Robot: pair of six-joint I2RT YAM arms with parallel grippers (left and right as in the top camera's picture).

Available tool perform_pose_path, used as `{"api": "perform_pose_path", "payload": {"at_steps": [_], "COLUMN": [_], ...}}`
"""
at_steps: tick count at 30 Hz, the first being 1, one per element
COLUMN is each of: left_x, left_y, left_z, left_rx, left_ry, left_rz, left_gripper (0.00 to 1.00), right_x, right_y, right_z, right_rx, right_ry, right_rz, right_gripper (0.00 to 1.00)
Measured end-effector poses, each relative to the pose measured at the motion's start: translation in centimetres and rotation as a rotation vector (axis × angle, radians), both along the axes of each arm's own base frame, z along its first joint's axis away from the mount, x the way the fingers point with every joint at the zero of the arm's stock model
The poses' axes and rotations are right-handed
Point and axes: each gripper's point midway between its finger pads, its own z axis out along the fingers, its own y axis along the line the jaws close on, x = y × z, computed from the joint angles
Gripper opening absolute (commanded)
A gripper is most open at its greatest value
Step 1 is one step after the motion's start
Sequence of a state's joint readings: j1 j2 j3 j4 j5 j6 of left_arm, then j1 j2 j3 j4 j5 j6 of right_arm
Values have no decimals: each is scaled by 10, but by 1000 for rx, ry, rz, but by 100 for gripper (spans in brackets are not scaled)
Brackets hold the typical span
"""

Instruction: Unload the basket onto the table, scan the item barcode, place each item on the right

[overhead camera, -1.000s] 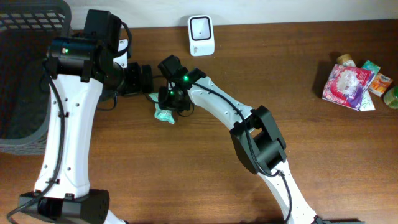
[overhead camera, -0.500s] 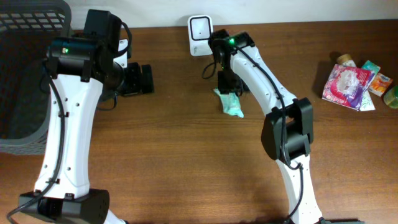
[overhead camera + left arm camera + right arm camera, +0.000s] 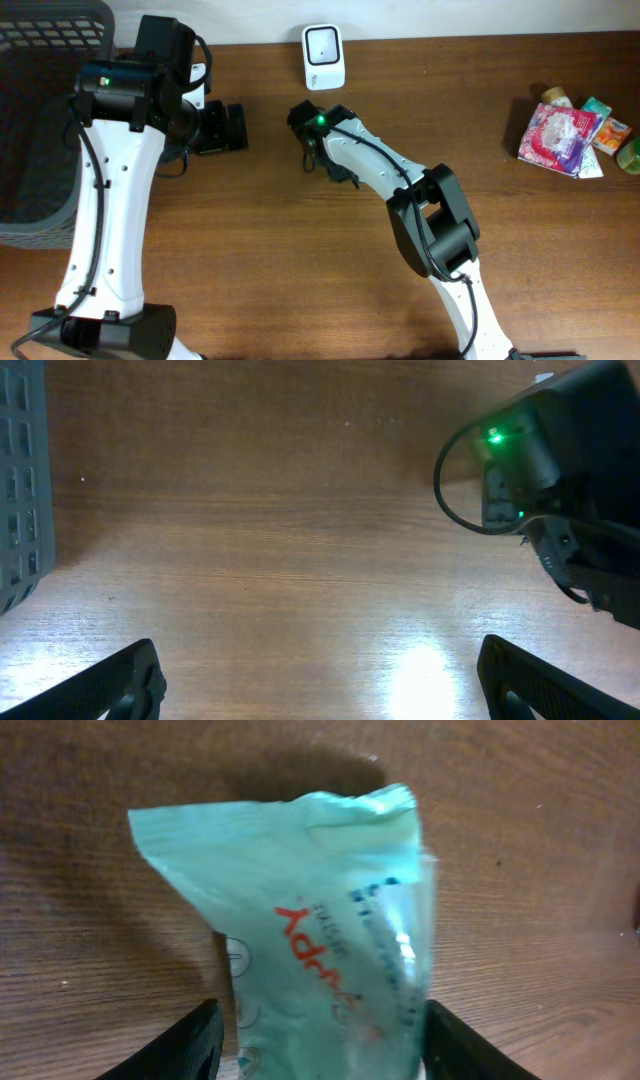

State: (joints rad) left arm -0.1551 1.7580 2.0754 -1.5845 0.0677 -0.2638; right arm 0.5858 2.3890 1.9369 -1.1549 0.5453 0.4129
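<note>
A mint-green plastic packet (image 3: 310, 920) with a crimped, sealed end pointing to 12 o'clock filled the right wrist view. It bore red lettering and dark blue print, upside down to the camera, with a glossy crease down its 3 o'clock side. Its lower part ran out of frame at 6 o'clock, between the fingers of the right tool (image 3: 318, 1055). A white scanner (image 3: 323, 57) with a dark square face stood at the table's (image 3: 250, 250) 12 o'clock edge.

Looked a mock shop checkout, barcode scanner (image 3: 324, 55) stood on wooden table (image 3: 250, 260), grey basket (image 3: 40, 120) at one end, packaged goods (image 3: 565, 135) heaped opposite.
</note>
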Motion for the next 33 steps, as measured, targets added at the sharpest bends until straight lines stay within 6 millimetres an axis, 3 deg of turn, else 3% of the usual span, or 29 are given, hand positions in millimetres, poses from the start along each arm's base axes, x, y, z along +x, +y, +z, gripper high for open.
{"api": "perform_pose_path", "payload": {"at_steps": [1, 3, 9, 11, 12, 15, 17, 21, 23, 24, 26, 28, 30, 33], "left_x": [0, 0, 0, 0, 0, 0, 0, 0, 0, 0, 1, 0, 0, 0], "left_y": [0, 0, 0, 0, 0, 0, 0, 0, 0, 0, 0, 0, 0, 0], "left_z": [0, 0, 0, 0, 0, 0, 0, 0, 0, 0, 0, 0, 0, 0], "left_rx": [0, 0, 0, 0, 0, 0, 0, 0, 0, 0, 0, 0, 0, 0], "left_ry": [0, 0, 0, 0, 0, 1, 0, 0, -1, 0, -2, -1, -1, 0], "left_rz": [0, 0, 0, 0, 0, 0, 0, 0, 0, 0, 0, 0, 0, 0], "left_gripper": [99, 99, 99, 99, 99, 99, 99, 99, 99, 99, 99, 99, 99, 99], "right_x": [-3, -3, -5, -7, 1, 17, 22, 29, 29, 16, 16, 1, -2, -7], "right_y": [-3, -8, -12, -6, -1, 1, -14, -39, -40, -36, -35, -34, -40, -69], "right_z": [-5, -5, -4, 3, 12, 32, 37, 52, 51, 38, 26, 14, 5, -9], "right_rx": [-24, -66, -91, -5, 77, 413, 647, 941, 1074, 1204, 1351, 1418, 1367, 1195], "right_ry": [0, -30, -21, 44, 58, 179, 262, 320, 339, 407, 399, 448, 455, 456], "right_rz": [5, 14, 19, -2, -15, -54, -106, -185, -194, -222, -225, -265, -311, -416], "right_gripper": [58, 36, 16, 9, 7, 6, 6, 6, 6, 6, 13, 18, 24, 26]}}
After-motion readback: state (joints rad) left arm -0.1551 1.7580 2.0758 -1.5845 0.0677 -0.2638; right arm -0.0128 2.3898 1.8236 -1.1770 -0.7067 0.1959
